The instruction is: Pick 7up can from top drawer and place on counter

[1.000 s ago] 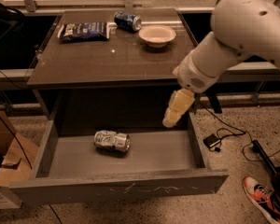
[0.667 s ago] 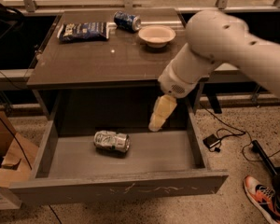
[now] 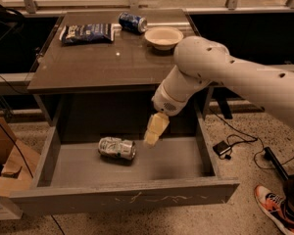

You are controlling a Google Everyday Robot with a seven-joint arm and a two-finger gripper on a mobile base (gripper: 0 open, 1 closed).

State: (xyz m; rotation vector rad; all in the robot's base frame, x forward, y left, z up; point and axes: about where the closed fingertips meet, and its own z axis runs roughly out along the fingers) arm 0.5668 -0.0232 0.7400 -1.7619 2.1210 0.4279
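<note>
The 7up can [image 3: 117, 148], silvery with green marks and a dented body, lies on its side on the floor of the open top drawer [image 3: 122, 198], left of its middle. My gripper [image 3: 152, 140] hangs from the white arm over the drawer, its cream-coloured tip pointing down just right of the can and a little above the drawer floor. It holds nothing. The counter [image 3: 112, 60] is the dark glossy tabletop above the drawer.
On the counter's far side lie a dark chip bag [image 3: 86, 33], a dark blue can [image 3: 133, 22] on its side and a cream bowl [image 3: 163, 36]. A cardboard box [image 3: 4, 173] stands left of the drawer. Cables [image 3: 245, 146] and a shoe [image 3: 274, 207] are on the floor at right.
The arm has swung left and down over the drawer, bringing the gripper from the drawer's right side to just beside the can. The can has not moved.
</note>
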